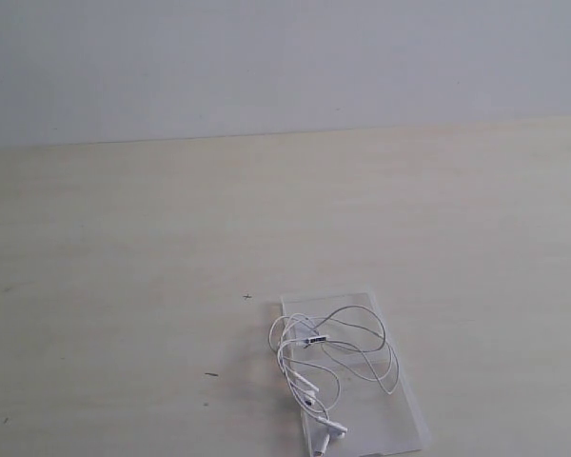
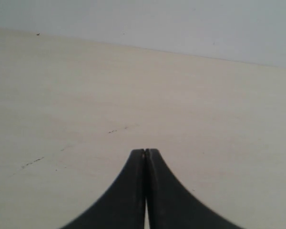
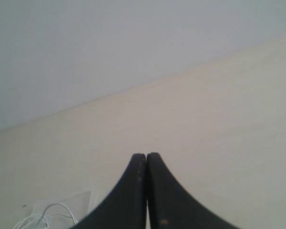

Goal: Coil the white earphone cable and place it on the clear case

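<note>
The white earphone cable (image 1: 328,357) lies in loose loops on the clear case (image 1: 400,419), near the table's front edge in the exterior view; its earbuds (image 1: 328,428) rest at the case's near end. No arm shows in the exterior view. In the left wrist view my left gripper (image 2: 146,151) is shut and empty above bare table. My right gripper (image 3: 146,155) is shut and empty too. A bit of the cable (image 3: 47,213) and a corner of the case (image 3: 83,198) show beside it in the right wrist view.
The light wooden table (image 1: 124,267) runs back to a pale wall (image 1: 266,57). A few small dark marks (image 1: 212,374) dot the tabletop left of the case.
</note>
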Robot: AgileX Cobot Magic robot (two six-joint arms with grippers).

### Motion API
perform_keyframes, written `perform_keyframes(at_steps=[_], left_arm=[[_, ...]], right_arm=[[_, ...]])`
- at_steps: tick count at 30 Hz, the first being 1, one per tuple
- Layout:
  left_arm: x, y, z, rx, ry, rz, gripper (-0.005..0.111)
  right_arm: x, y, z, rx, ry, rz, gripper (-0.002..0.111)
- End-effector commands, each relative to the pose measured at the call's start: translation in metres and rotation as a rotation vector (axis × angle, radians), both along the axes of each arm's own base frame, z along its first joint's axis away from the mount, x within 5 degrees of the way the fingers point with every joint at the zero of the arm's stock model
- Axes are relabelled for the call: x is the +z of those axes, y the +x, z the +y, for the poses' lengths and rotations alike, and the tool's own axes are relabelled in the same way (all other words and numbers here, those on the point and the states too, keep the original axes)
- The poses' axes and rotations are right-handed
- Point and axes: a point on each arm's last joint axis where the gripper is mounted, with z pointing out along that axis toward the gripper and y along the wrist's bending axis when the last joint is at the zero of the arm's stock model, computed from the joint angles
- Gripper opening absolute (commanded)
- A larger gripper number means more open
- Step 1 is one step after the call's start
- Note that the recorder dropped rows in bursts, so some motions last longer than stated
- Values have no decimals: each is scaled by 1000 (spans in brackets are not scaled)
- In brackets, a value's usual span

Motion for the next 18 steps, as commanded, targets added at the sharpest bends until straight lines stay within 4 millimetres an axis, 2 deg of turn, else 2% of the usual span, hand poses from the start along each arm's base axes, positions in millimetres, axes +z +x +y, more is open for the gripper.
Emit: perform_keyframes(at_steps=[1,18], left_arm=[[-1,0,0,1,2,-3,0],[-1,0,0,1,2,-3,0]], right_arm=[[-4,-1,0,6,-53,26,0],[-4,-1,0,9,-64,27,0]])
